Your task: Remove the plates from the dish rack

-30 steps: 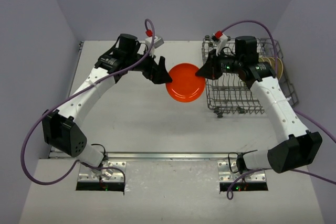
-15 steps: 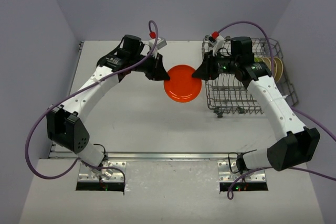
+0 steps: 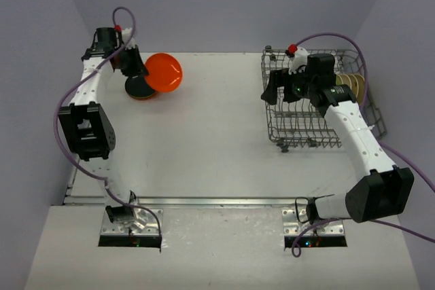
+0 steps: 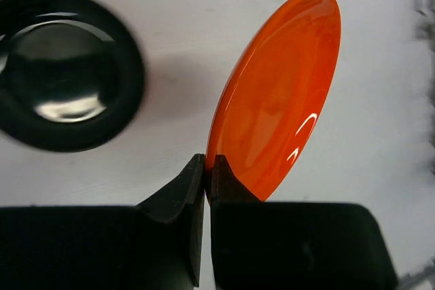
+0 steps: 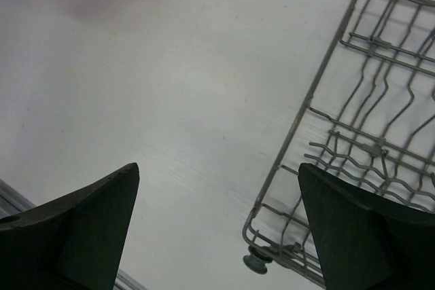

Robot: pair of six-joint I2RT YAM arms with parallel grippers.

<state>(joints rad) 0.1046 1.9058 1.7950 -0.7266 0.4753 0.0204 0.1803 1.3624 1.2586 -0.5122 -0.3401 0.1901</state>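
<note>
Jaws: L gripper [image 4: 204,168] pinching orange plate [image 4: 279,93] by its rim at 10 o'clock above table [image 3: 204,140] near black dish [image 4: 68,79], R gripper [image 5: 217,174] spread wide over dish rack [image 3: 299,127] at 2 o'clock, beige plates [image 3: 353,85] not yet unloaded, so approx. mid-task.

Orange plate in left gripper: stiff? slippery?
Probably stiff: the orange plate shows no sag, pinched at one rim edge by the left gripper. Glossy highlights suggest a slick surface, so it may pivot in that small pinch.
</note>
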